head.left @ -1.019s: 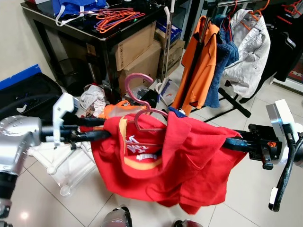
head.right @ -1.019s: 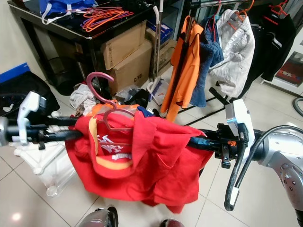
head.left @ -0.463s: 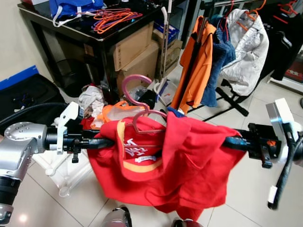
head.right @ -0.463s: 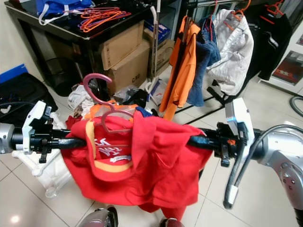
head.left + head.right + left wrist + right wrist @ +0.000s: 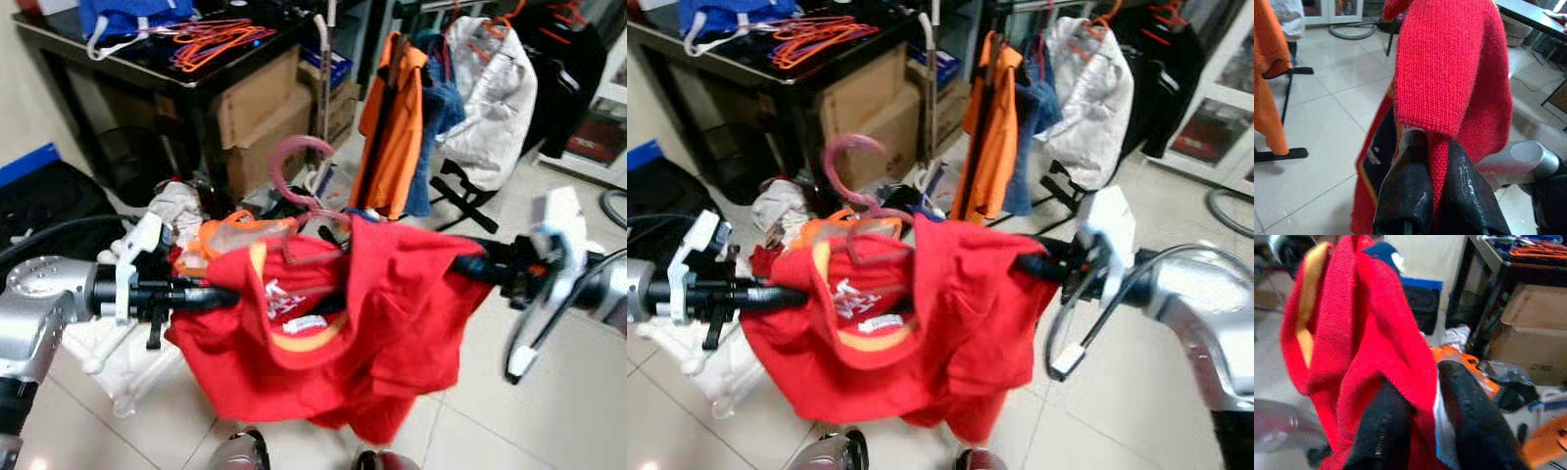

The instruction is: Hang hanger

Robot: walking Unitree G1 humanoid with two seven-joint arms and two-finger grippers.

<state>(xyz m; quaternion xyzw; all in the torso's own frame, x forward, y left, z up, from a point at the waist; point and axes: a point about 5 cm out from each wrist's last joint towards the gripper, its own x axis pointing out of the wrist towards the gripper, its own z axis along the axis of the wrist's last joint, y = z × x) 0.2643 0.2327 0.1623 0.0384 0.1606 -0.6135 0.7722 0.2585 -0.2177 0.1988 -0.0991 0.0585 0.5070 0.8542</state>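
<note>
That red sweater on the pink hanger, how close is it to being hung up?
Partly done, it seems. The pink hanger already sits in the red sweater at its neck. In hand: the left claw and right claw each pinch a side of the sweater, holding it above the floor. Left: carrying it to the clothes rack behind and hooking it on.

Silver cylindrical arms carry white wrist brackets, looping black cables and a long-fingered black left end effector (image 5: 201,294) and right end effector (image 5: 470,265).

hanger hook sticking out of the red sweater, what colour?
Pink. The hanger rises from the red sweater collar, seen best in the left eye view.
</note>
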